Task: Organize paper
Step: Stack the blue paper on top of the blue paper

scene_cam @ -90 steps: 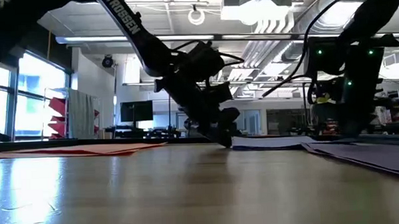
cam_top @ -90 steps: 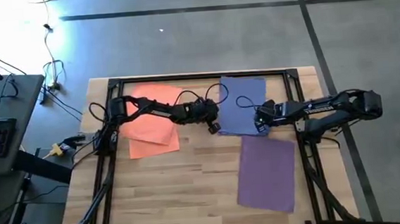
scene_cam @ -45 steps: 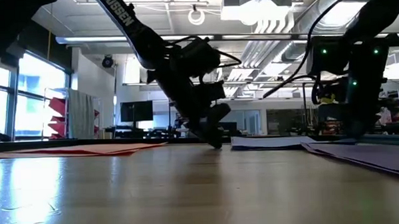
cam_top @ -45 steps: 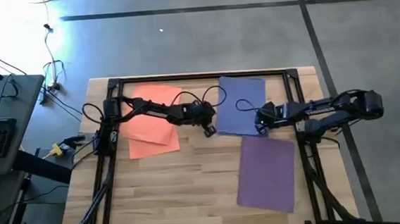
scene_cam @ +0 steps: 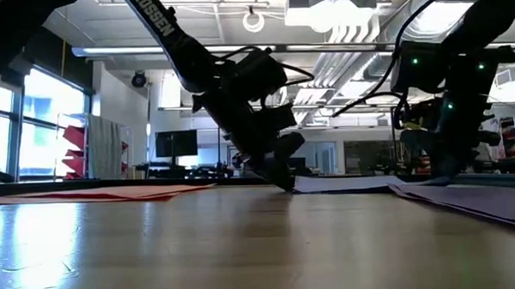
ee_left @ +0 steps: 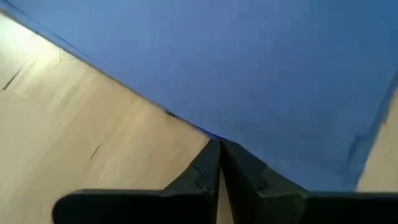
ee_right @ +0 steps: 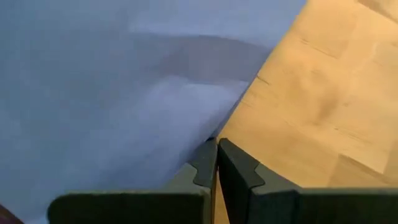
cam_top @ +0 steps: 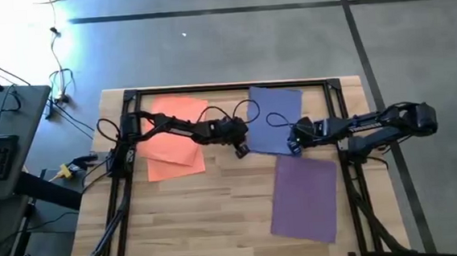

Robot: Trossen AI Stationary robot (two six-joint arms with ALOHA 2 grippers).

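A: Right, high view first. Where do the sheets sit on the table [cam_top: 218,209]?

B: Orange paper [cam_top: 173,140] upper left of centre, under the left arm. Blue paper [cam_top: 276,112] top centre. Purple paper [cam_top: 304,197] lower right, just below the blue.

A: Left gripper [cam_top: 240,149]?

B: At the blue sheet's lower-left edge, low to the wood. Wrist view: fingers [ee_left: 205,171] pressed together, tips at the sheet's edge. Cannot tell whether paper is caught between them.

A: Right gripper [cam_top: 293,146]?

B: At the blue sheet's lower-right corner, arm reaching in from the frame's right. Wrist view: fingers [ee_right: 239,171] together at the sheet's border, where it meets bare wood. The paper bulges slightly there.

A: Low view?

B: Both arms down at table level, centre and right.
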